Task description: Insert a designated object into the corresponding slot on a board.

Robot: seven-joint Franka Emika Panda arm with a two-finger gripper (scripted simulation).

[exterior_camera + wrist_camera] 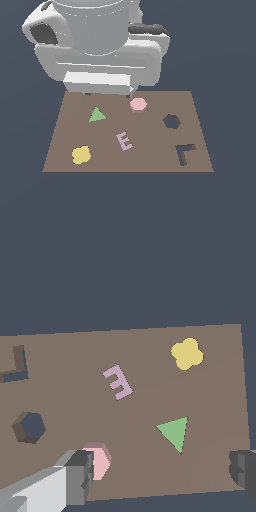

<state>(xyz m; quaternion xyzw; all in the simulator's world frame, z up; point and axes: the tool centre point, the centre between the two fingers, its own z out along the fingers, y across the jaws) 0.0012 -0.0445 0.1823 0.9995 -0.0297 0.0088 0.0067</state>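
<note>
The pink hexagonal block lies flat on the brown board near its far edge. The dark hexagon slot is a short way toward the exterior view's right of it. My gripper hangs open over the board's far edge, under the white arm. In the wrist view the gripper is spread wide, and one grey finger overlaps the edge of the pink block. The other finger is far off near the board's side edge. The slot is empty.
A green triangle, a lilac letter E and a yellow flower-shaped piece lie on the board. A dark L-shaped cutout sits near the slot. The arm's bulk hides the area behind the board.
</note>
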